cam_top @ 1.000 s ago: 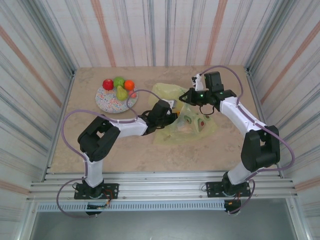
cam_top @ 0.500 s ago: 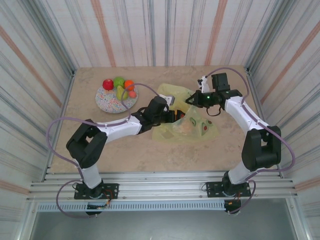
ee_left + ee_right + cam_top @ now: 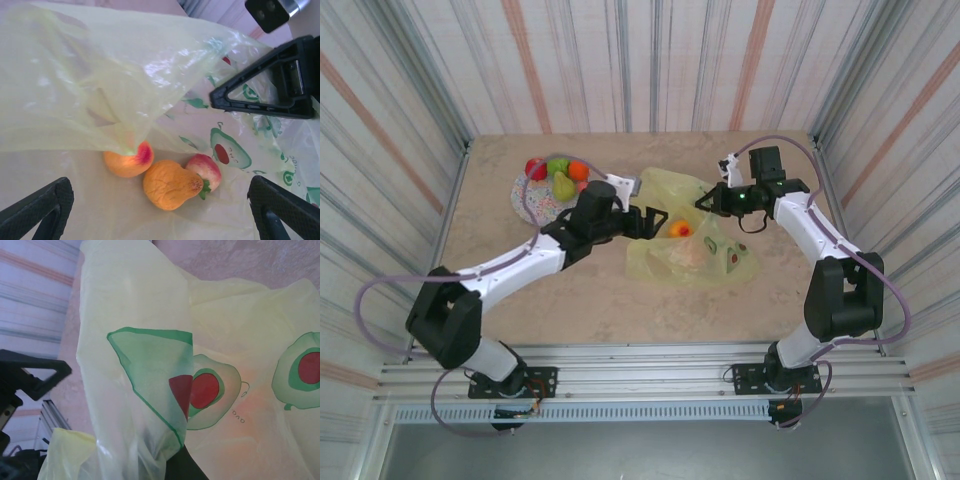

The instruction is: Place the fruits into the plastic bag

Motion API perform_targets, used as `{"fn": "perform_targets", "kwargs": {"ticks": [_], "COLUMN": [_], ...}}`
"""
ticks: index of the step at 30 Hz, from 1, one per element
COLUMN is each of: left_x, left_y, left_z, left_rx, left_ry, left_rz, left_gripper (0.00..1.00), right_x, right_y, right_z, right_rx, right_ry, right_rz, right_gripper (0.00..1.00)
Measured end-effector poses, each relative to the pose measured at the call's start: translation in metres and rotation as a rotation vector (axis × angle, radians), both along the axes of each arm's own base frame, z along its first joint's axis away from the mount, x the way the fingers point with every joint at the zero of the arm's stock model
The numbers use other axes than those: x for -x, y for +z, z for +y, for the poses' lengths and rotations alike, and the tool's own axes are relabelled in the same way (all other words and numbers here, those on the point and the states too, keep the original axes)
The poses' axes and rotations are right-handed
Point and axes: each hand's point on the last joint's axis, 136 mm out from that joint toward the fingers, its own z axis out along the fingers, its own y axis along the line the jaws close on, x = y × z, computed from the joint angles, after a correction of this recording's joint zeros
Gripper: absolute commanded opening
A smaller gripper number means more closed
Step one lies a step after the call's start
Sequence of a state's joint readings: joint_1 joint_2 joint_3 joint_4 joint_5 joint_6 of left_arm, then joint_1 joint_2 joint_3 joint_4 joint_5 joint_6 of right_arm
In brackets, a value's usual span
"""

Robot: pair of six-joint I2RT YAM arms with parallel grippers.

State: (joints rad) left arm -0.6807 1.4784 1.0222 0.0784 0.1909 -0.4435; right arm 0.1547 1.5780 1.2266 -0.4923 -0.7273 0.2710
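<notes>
Top view, writing: I can read no brand or label from up here. The plastic bag (image 3: 705, 262) shows green and red avocado prints.
Top view, fruits (image 3: 560, 175): a red one, a green one, an orange one and a yellow-green pear sit on the speckled plate (image 3: 535, 207) at the far left. One orange piece (image 3: 680, 229) shows at the bag's mouth.
Top view, left gripper (image 3: 663, 222): its jaws are spread wide and point into the bag's opening.
Top view, right gripper (image 3: 705, 201): it is at the bag's far edge. Its tips are lost against the film, so I cannot judge the jaws from here.
Left wrist, inside the bag: a peach (image 3: 129, 160), an orange pear-shaped fruit (image 3: 170, 184) and a red-pink one (image 3: 207, 170) lie touching, well inside the film. A raised fold hides the top of the peach.
Left wrist, own fingers (image 3: 40, 210): they stand far apart and are cut off by the bottom edge.
Right wrist, print: halved avocados (image 3: 212, 390) have tiny lettering (image 3: 239, 415) beside them, too small for me to read surely.
Right wrist, grip: its jaws are pressed together on a bunched fold of the bag at the bottom edge, and the film mostly covers them.
</notes>
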Motion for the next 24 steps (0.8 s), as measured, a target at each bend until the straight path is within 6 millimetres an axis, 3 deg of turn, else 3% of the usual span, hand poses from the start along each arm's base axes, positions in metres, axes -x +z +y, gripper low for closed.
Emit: {"fn": "perform_targets", "kwargs": {"ticks": [4,7,10,12,18,20,24], "left_x": [-0.001,-0.003,-0.007,-0.007,-0.006,-0.008,-0.011], "left_y": [-0.012,-0.038,-0.072,-0.091,-0.145,-0.154,-0.156], "left_z": [0.043,0.081,0.104,0.102,0.07,0.056,0.029], "left_rx": [-0.021,-0.029,-0.04,-0.045,-0.05,-0.034,0.026], "left_ry": [0.135,0.255,0.335,0.335,0.263,0.236,0.179], "left_rz": [0.04,0.132,0.24,0.306,0.473,0.502,0.517], "left_gripper": [0.91,0.91,0.92,0.92,0.83,0.73,0.43], "right_x": [0.002,0.002,0.002,0.001,0.001,0.001,0.0], "right_y": [-0.001,-0.001,-0.002,-0.004,-0.006,-0.005,-0.006], "right_z": [0.0,0.0,0.0,0.0,0.0,0.0,0.0], "right_rx": [0.008,0.009,0.009,0.009,0.01,0.01,0.011], "right_ry": [0.011,0.011,0.011,0.011,0.01,0.01,0.009], "right_rz": [-0.002,-0.002,0.0,0.003,0.008,0.008,0.007], "right_gripper": [0.0,0.0,0.0,0.0,0.0,0.0,0.0]}}
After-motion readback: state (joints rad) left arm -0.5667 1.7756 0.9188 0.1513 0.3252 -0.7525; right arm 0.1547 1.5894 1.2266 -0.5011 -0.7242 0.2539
